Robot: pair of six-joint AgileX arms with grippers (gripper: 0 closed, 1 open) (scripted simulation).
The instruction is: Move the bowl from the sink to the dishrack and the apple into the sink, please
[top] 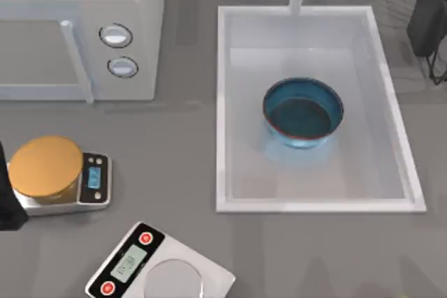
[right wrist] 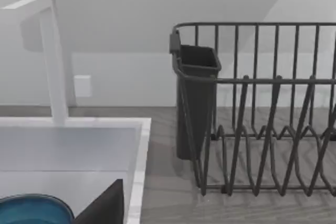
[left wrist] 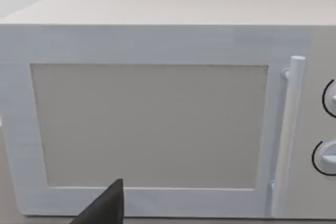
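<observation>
Blue bowl resting in the white sink; both AgileX arms at the tabletop edges.

Top view: the round deep blue bowl [top: 303, 112] sits near the centre of the large white rectangular sink [top: 222, 116]; a white microwave [top: 84, 5] lies at 10 o'clock, an orange-topped scale [top: 56, 176] at 8 o'clock on the grey tabletop [top: 174, 158]. Left wrist view: the microwave door; state of the left jaws, cannot tell. Right wrist view: a dark wire dishrack [right wrist: 262, 108] beside the sink; right jaws likewise cannot tell.
</observation>
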